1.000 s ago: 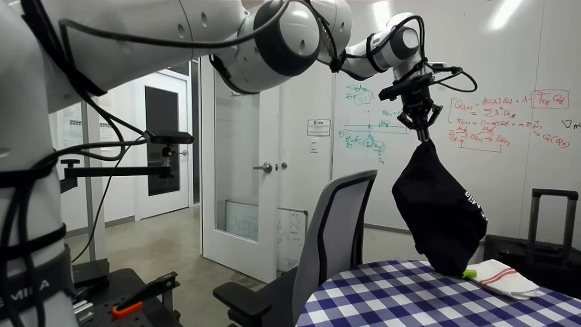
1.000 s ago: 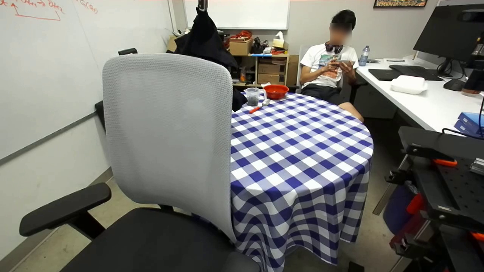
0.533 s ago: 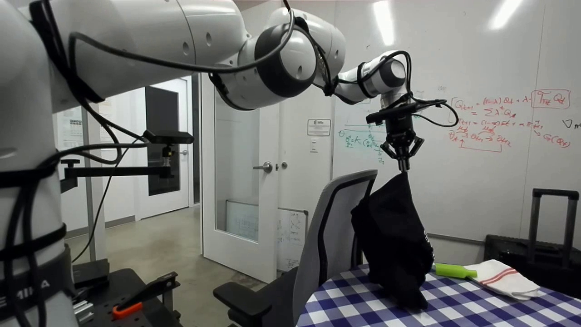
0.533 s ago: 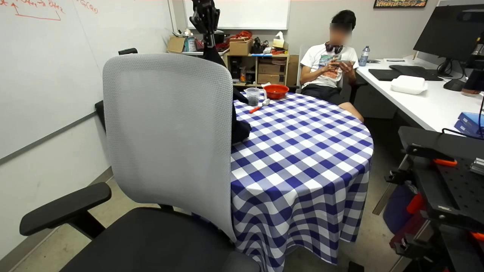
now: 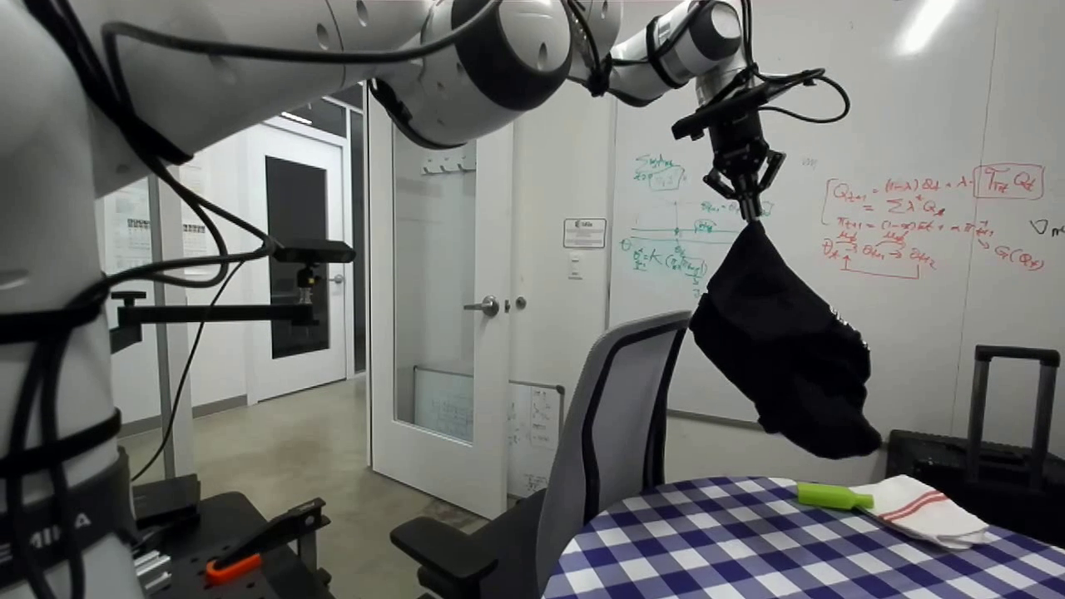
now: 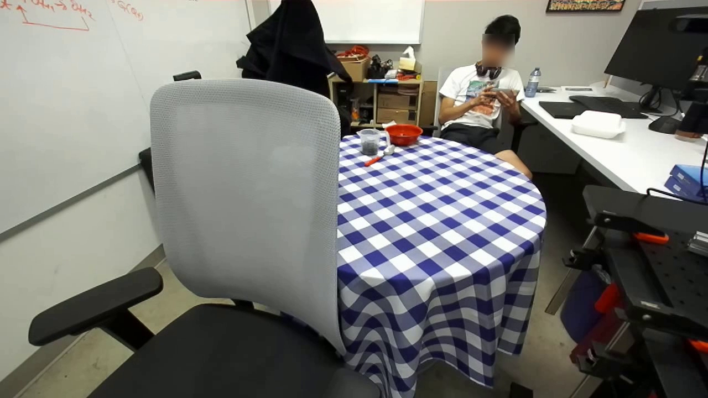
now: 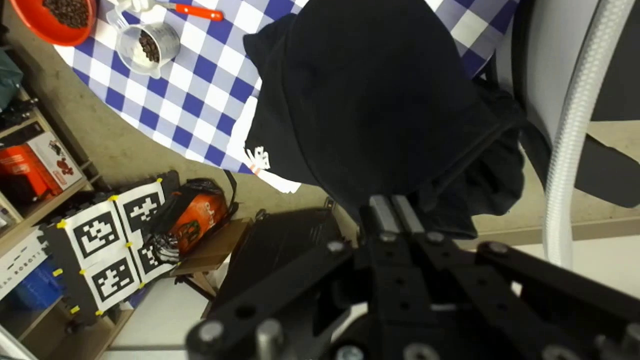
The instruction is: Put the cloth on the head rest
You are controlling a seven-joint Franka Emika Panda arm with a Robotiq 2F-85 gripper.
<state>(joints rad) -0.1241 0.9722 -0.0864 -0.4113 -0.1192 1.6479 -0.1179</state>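
Hanging pinched in the claw, limp black cloth flares.

the office chair's backrest hides the lower part of your black cloth in an exterior view, and that view's top edge crops it above the backrest. you can't read the creased white lettering on the cloth. beyond the backrest, the seated man has a blurred face, and your wrist view crops the red bowl.

the cloth (black, slanting) hangs from the end effector above the checkered tablecloth.
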